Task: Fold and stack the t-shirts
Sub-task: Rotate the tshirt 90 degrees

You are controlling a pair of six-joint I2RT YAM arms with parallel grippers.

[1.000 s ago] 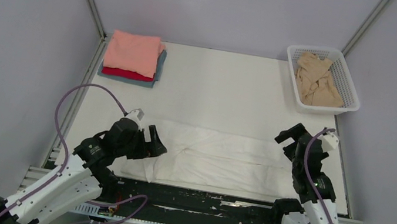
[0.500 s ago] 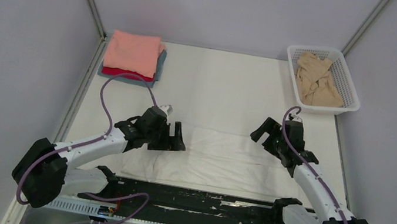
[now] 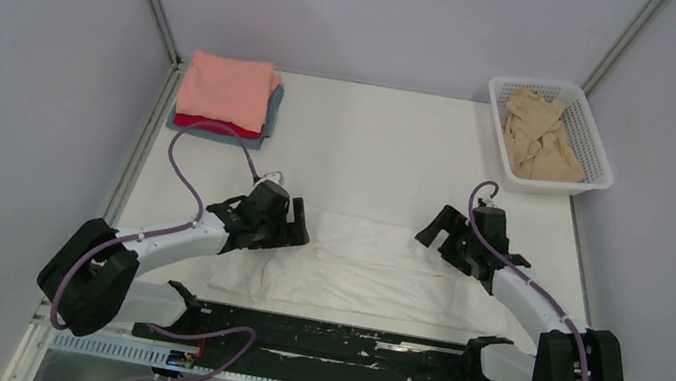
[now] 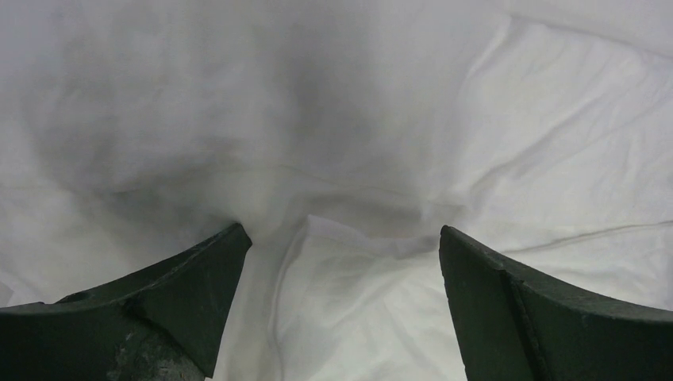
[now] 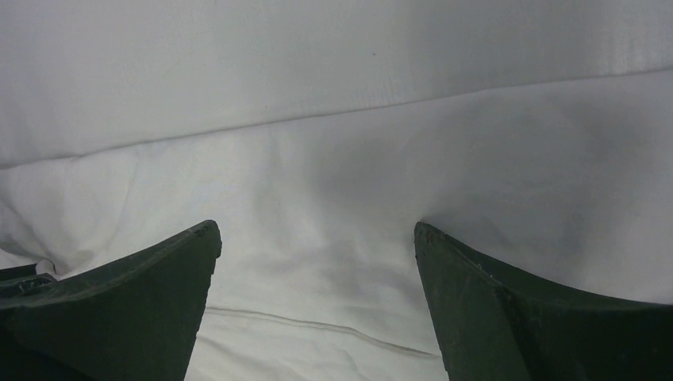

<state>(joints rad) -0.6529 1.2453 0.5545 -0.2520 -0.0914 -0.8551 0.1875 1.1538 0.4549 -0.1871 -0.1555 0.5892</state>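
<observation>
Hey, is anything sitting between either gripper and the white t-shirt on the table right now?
Nothing visible. The left gripper and the right gripper are both open right over the white t-shirt, and the wrist views show only bare cloth between their fingers.

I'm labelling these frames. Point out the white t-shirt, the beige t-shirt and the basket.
white t-shirt (image 3: 367,271): top external view, its flat middle.
beige t-shirt (image 3: 539,140): top external view, its crumpled middle.
basket (image 3: 547,185): top external view, its near wall.
</observation>
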